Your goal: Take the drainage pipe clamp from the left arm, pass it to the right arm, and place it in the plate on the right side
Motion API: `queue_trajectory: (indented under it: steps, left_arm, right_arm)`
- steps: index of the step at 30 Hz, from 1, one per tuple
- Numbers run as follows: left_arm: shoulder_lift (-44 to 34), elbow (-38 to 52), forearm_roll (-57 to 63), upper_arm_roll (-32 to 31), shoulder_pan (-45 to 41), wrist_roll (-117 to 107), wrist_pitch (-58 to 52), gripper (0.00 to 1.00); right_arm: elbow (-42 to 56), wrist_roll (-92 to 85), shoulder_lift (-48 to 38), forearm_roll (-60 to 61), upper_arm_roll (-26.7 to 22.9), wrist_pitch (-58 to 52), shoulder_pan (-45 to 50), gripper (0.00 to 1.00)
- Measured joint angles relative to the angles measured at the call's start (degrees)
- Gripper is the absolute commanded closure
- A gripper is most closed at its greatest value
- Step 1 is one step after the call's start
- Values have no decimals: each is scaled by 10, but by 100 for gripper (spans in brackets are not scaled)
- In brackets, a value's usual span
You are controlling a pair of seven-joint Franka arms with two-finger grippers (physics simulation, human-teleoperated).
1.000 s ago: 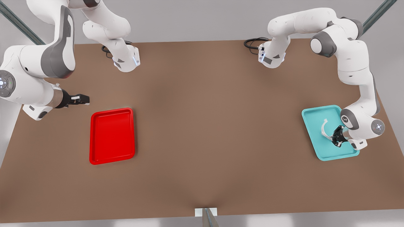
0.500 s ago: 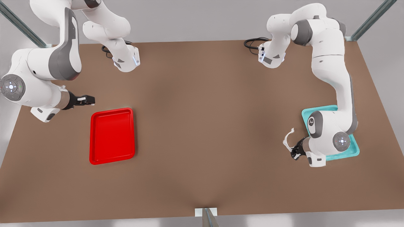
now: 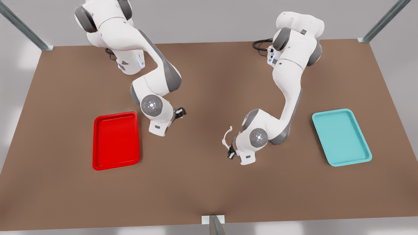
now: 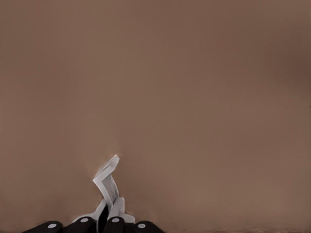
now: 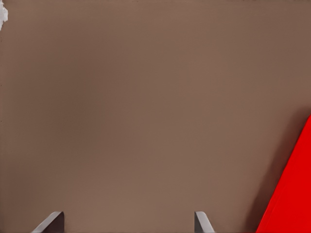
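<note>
- Looking at the front view, we see our left hand [image 3: 231, 150] near the middle of the table [image 3: 202, 182], pinched shut on one end of the clamp [image 3: 226, 137], which stands up as a thin white arc beside the wrist. Our right hand [image 3: 180, 113] points toward it from just beside the red plate [image 3: 116, 141]; the two hands are apart, with bare table between them. The teal tray [image 3: 341, 137] lies well off on the front view's right.
- In the left wrist view, the left hand [image 4: 97, 226] has its fingertips [image 4: 114, 224] closed together on the foot of the clamp [image 4: 108, 183], so the hold is narrow and near one tab.
- In the right wrist view, the right hand [image 5: 129, 222] has its fingers [image 5: 50, 223] spread wide with nothing between them; a corner of the plate [image 5: 291, 194] sits to one side, and a white speck that may be the clamp [image 5: 3, 12] shows at the far corner.
- We judge the handover risky: with so thin a strip held by its end, it could twist or slip if the right hand closes off-centre or the left lets go early.
- Against half a second ago, the left arm has carried the clamp from the teal tray's edge toward the centre, and the right arm has swung in from the table's edge.
</note>
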Motion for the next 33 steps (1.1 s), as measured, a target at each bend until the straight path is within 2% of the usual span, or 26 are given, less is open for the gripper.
queue_trajectory:
  steps: [5,15,33]
  left_arm:
    - [26,31,0,-14,-15,-101,22,79]
    - [34,33,-2,-21,-17,-236,38,79]
    - [33,31,-7,-21,-15,-348,38,79]
  right_arm:
    - [-9,78,28,32,0,110,41,0]
    - [10,198,93,82,0,279,88,0]
    - [10,300,157,83,0,344,97,0]
